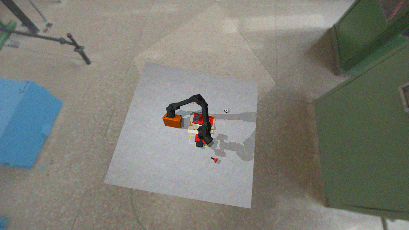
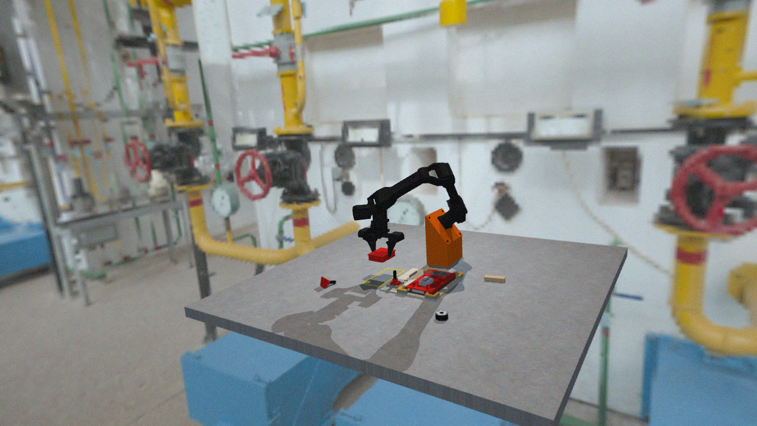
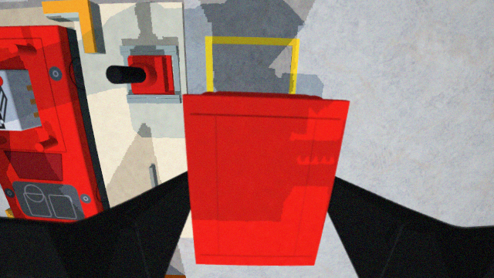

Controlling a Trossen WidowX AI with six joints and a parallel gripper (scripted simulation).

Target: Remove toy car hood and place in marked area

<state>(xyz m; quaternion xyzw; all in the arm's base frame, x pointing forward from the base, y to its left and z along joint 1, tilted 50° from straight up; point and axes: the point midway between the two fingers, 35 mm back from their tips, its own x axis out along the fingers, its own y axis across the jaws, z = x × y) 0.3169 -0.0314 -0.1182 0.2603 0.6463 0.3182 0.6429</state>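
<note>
The red hood (image 1: 196,138) (image 2: 381,255) (image 3: 262,174) is held level between the two black fingers of my gripper (image 2: 381,253) (image 3: 258,179), which is shut on its sides. In the exterior view the hood hangs clearly above the table. The marked area is a yellow outline (image 1: 192,143) (image 2: 397,268) (image 3: 252,40); in the wrist view the hood covers its near part. The red toy car (image 1: 200,120) (image 2: 437,280) (image 3: 50,135) lies beside it with its grey engine block exposed. In the top view the arm hides part of the hood and the outline.
A cream board (image 3: 112,154) with orange corner brackets (image 3: 89,31) carries the car and a red piece with an upright black rod (image 2: 394,279) (image 3: 150,73). Another red piece (image 1: 215,160) (image 2: 324,282), a black-and-white wheel (image 1: 226,110) (image 2: 441,315) and a wooden block (image 2: 494,278) lie apart.
</note>
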